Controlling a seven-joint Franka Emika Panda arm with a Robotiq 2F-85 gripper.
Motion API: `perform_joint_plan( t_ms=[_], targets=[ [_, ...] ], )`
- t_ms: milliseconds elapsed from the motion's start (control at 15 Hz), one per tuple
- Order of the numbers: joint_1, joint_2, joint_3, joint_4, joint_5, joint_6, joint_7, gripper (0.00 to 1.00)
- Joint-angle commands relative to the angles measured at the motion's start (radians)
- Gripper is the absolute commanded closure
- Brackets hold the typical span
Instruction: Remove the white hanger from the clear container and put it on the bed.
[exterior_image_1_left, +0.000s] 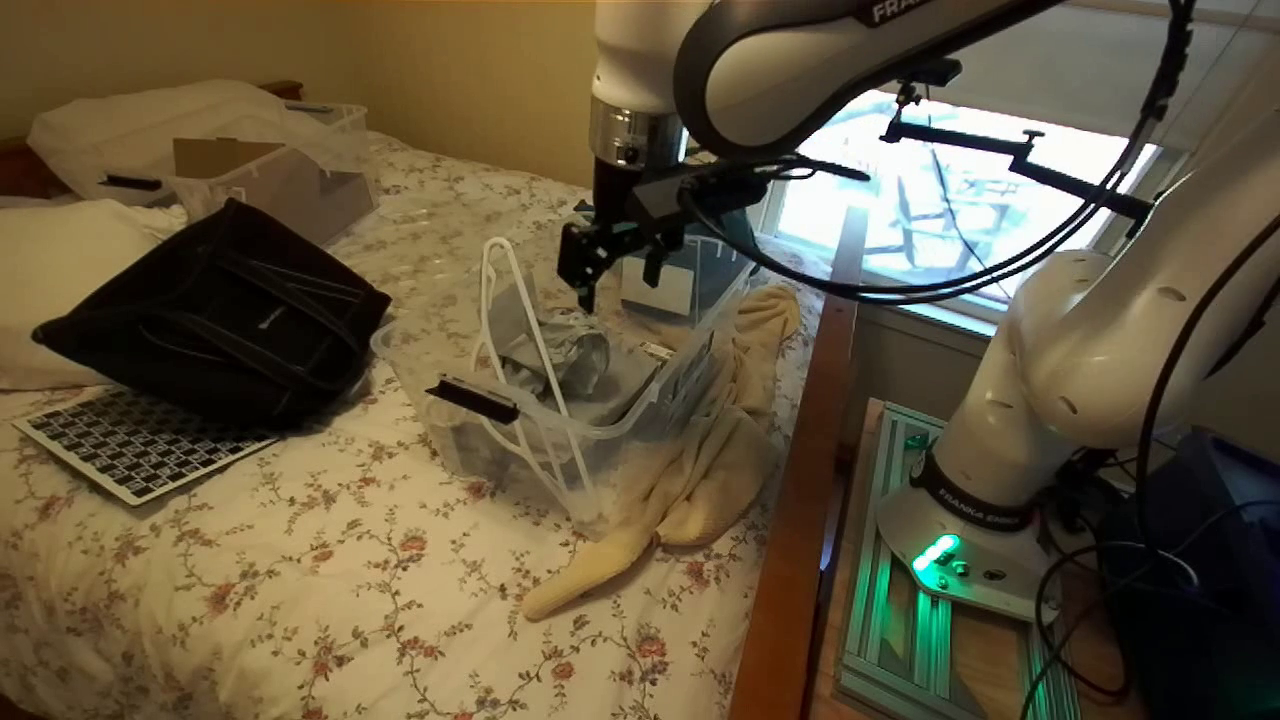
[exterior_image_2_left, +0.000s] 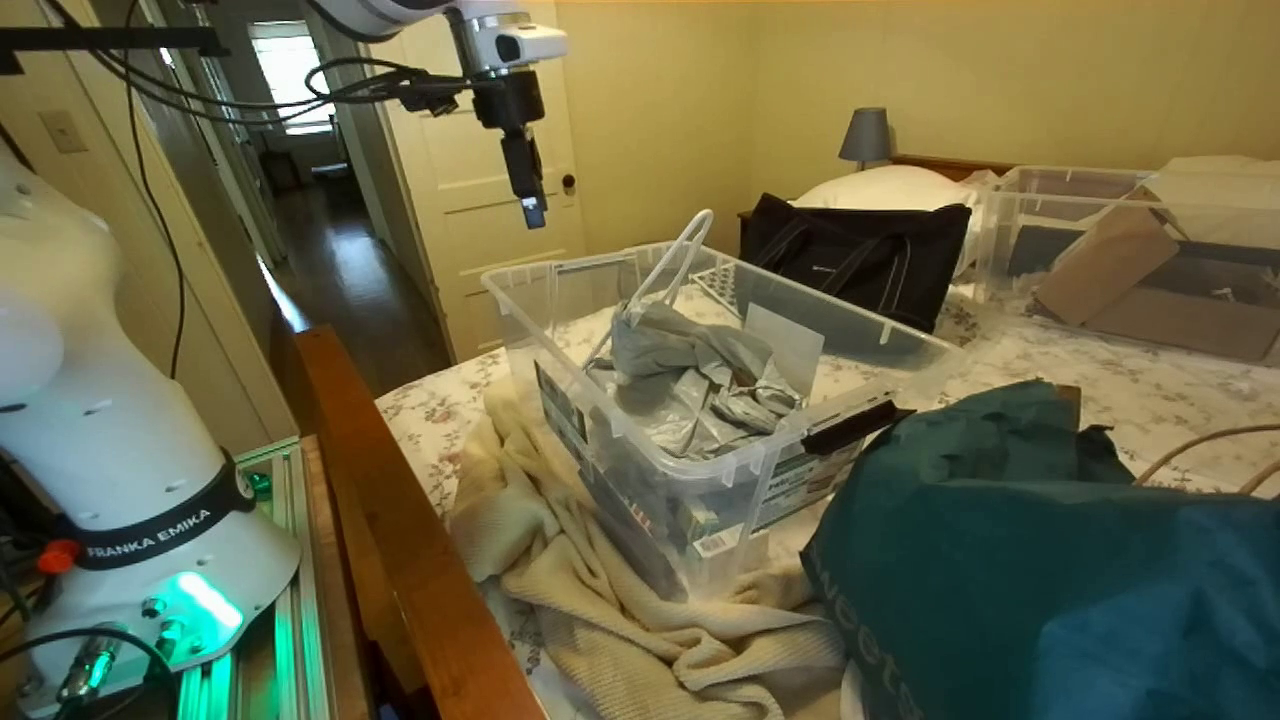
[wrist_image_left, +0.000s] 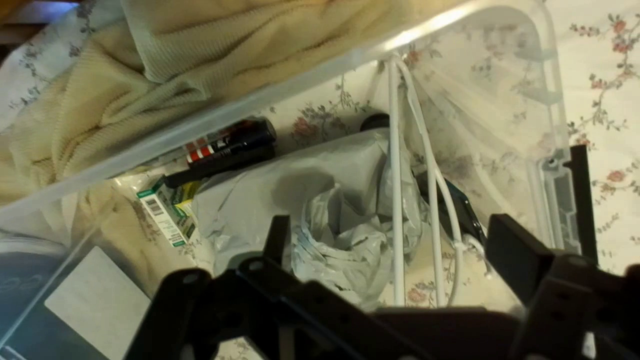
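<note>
The white hanger (exterior_image_1_left: 538, 335) stands tilted in the clear container (exterior_image_1_left: 600, 432), with one rounded end rising above the rim. The hanger also shows in an exterior view (exterior_image_2_left: 660, 263) and as thin white bars in the wrist view (wrist_image_left: 396, 200). My gripper (exterior_image_1_left: 620, 283) is open and empty, above the container and apart from the hanger. In the wrist view the hanger's bars run between the two fingers (wrist_image_left: 395, 240); their lower ends are hidden behind the gripper. The container rests on the bed (exterior_image_1_left: 400, 590) with its flowered cream bedspread.
A grey plastic bag (exterior_image_2_left: 690, 350) and small boxes (wrist_image_left: 162, 215) lie inside the container. A cream blanket (exterior_image_1_left: 720, 450) lies along its side. A black bag (exterior_image_1_left: 240, 310), a teal bag (exterior_image_2_left: 1000, 560), another clear bin (exterior_image_2_left: 1100, 210) and a wooden bed rail (exterior_image_1_left: 800, 500) surround it.
</note>
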Motion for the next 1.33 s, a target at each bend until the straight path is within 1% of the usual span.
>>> perform_joint_plan(
  t_ms=[0,200,400,867,933,1067,1133,1267],
  targets=[
    [-0.005,0.118,0.013,0.044,-0.074,0.133,0.089,0.0],
    [-0.002,0.193,0.012,0.068,-0.159,0.21,0.168,0.0],
    [0.007,0.257,0.001,0.101,-0.267,0.245,0.284,0.0],
    [0.059,0.372,-0.049,0.192,-0.414,0.228,0.475,0.0],
    [0.069,0.384,-0.058,0.204,-0.431,0.226,0.495,0.03],
    [0.088,0.408,-0.075,0.226,-0.462,0.225,0.534,0.27],
    [0.097,0.417,-0.082,0.236,-0.472,0.223,0.545,0.3],
    [0.114,0.437,-0.098,0.256,-0.49,0.218,0.57,0.46]
  ],
)
